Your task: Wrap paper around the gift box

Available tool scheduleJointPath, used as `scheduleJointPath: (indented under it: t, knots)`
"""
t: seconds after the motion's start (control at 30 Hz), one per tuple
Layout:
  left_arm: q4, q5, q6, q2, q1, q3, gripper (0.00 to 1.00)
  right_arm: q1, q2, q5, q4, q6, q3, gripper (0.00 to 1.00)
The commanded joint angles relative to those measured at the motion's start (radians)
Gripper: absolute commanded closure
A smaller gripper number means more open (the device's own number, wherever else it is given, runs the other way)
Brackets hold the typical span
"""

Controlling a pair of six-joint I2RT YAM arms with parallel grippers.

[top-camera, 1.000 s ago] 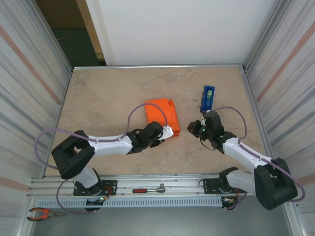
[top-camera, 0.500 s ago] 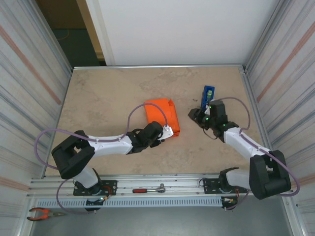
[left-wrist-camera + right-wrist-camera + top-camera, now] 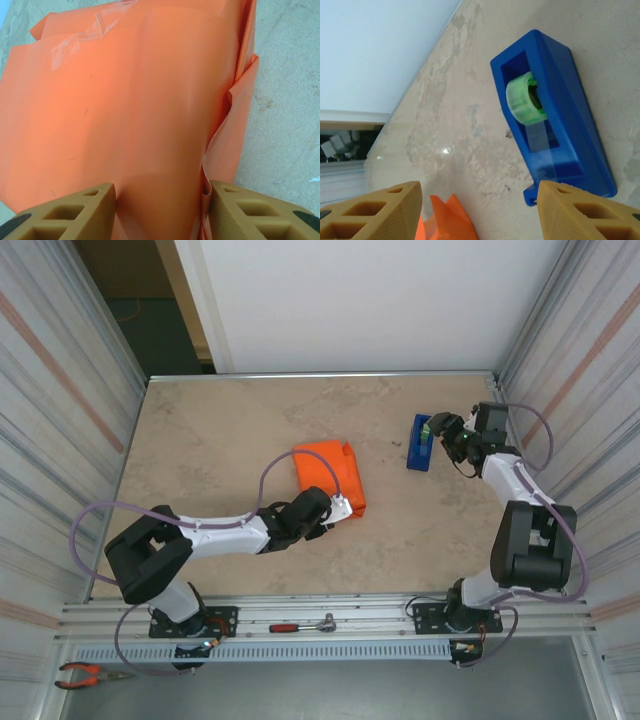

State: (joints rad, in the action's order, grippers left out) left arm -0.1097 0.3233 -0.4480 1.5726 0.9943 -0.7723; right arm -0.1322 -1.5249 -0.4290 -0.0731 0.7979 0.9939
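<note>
The paper [image 3: 125, 100] is clamped from both sides by the left gripper [image 3: 162, 192], its tan fingers pressed against a folded orange bundle. Clear tape [image 3: 80, 37] is stuck near the bundle's far edge. The bundle is seen lying mid-table [image 3: 220, 430]. Over on the right, the right gripper [image 3: 480, 195] is held with its fingers wide apart and nothing between them, just beside the blue tape dispenser [image 3: 570, 135].

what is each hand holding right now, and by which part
Left hand grips the folded paper across its near end. Right hand is open, holding nothing.
</note>
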Motion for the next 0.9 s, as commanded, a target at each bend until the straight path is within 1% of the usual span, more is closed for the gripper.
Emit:
scheduleJointPath:
  t: [0.0, 0.03, 0.13, 0.2, 0.27, 0.47, 0.63, 0.87]
  knots:
    - [0.055, -0.021, 0.023, 0.036, -0.011, 0.006, 0.50, -0.048, -0.071, -0.109, 0.000, -0.049, 0.024, 0.44]
    - [0.055, -0.022, 0.024, 0.038, -0.011, 0.006, 0.50, -0.061, -0.093, -0.137, 0.025, -0.046, 0.025, 0.47]
    - [0.056, -0.027, 0.023, 0.038, -0.011, 0.005, 0.50, -0.075, -0.156, -0.198, 0.060, -0.051, 0.039, 0.51]
    - [0.056, -0.028, 0.027, 0.038, -0.011, 0.005, 0.50, -0.075, -0.189, -0.223, 0.072, -0.059, 0.046, 0.56]
    - [0.057, -0.027, 0.028, 0.039, -0.011, 0.006, 0.50, -0.075, -0.217, -0.248, 0.084, -0.062, 0.053, 0.58]
    - [0.062, -0.033, 0.031, 0.038, -0.011, 0.005, 0.50, -0.072, -0.278, -0.282, 0.111, -0.065, 0.058, 0.61]
    - [0.066, -0.036, 0.034, 0.041, -0.011, 0.004, 0.50, -0.058, -0.318, -0.302, 0.133, -0.066, 0.062, 0.66]
    - [0.065, -0.037, 0.033, 0.045, -0.011, 0.006, 0.50, -0.052, -0.346, -0.304, 0.151, -0.060, 0.048, 0.69]
